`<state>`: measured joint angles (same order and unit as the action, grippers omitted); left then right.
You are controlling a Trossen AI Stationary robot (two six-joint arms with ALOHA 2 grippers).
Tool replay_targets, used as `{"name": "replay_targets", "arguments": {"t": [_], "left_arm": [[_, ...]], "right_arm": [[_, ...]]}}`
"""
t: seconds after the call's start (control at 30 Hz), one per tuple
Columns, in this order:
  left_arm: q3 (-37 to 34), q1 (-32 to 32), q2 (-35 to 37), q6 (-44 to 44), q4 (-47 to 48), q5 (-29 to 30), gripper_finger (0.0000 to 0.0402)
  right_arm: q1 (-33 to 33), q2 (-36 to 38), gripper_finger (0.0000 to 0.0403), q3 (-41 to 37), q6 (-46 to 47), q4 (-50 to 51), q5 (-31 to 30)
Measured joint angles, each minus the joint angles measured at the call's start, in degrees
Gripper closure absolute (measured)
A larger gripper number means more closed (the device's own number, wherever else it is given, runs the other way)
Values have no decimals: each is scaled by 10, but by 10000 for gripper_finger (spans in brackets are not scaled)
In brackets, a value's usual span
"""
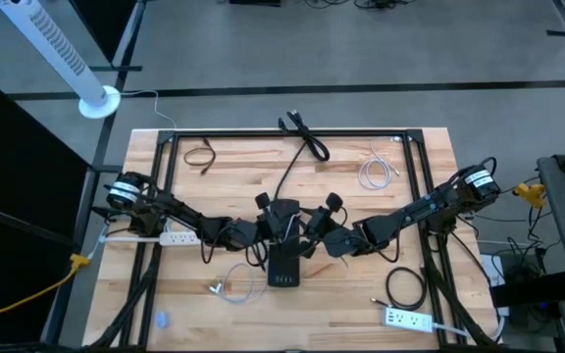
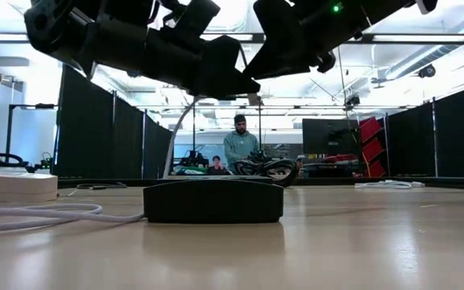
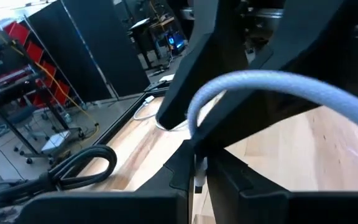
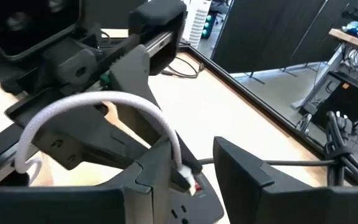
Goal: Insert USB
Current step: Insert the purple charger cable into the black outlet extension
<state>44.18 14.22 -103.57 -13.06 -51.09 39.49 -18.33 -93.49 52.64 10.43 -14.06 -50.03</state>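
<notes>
A black USB hub (image 1: 283, 267) lies flat on the wooden table's middle; it also shows in the low view (image 2: 213, 201). Both grippers meet just above its far end. My left gripper (image 1: 268, 238) (image 3: 199, 186) is shut on the plug end of a white USB cable (image 3: 272, 84). The cable arcs up and away from the plug (image 4: 188, 180). My right gripper (image 1: 304, 242) (image 4: 194, 177) is open, its fingers on either side of that plug over the hub's ports. I cannot tell whether one finger touches the plug. My left gripper pinches the white cable's plug end (image 3: 199, 173) between its two fingers, slanting down from the table's left. The plug hangs above the hub, and the cable rises from it in a loose arc.
White power strips lie at the left (image 1: 178, 236) and near right (image 1: 407, 319). A white cable (image 1: 229, 291) lies near left of the hub. Black cables (image 1: 302, 132) and a white coil (image 1: 376, 174) lie at the far side, a black coil (image 1: 405, 287) at the right. A person (image 2: 240, 145) stands beyond the table.
</notes>
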Motion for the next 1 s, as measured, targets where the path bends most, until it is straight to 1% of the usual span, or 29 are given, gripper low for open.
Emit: {"name": "replay_targets", "arguments": {"t": [0.07, 0.2, 0.23, 0.4, 0.43, 0.53, 0.6, 0.7, 0.77, 0.8, 0.9, 1.0], "left_arm": [[0, 0, 0, 0, -1, -1, 385], [0, 0, 0, -2, -1, 0, 385], [0, 0, 0, -2, 0, 0, 385], [0, 0, 1, 0, 9, 2, 384], [0, 0, 2, 1, 11, 4, 378], [0, 0, 6, 1, 14, 4, 344], [0, 0, 9, -2, 21, 4, 316], [0, 1, 16, -23, 54, 3, 278], [-2, 5, 27, -50, 98, -10, 257], [-3, 8, 32, -58, 114, -14, 249], [-16, 10, 45, -66, 126, -15, 236], [-45, 9, 58, -79, 101, -24, 238]], "right_arm": [[1, 0, 319, 0, -3, 0, 8], [1, 0, 385, 0, -7, 0, 20], [1, 0, 393, 0, -9, -1, 21], [1, 0, 400, 0, -15, -1, 21], [1, 1, 401, -1, -19, -1, 21], [1, 9, 401, -1, -27, 2, 21], [1, 15, 402, -1, -42, 4, 32], [2, 19, 402, -1, -63, 7, 37], [2, 22, 402, -1, -82, 8, 41], [2, 24, 402, -1, -90, 7, 52], [3, 31, 402, -1, -119, 8, 126], [4, 42, 403, -2, -146, 17, 178]]}}
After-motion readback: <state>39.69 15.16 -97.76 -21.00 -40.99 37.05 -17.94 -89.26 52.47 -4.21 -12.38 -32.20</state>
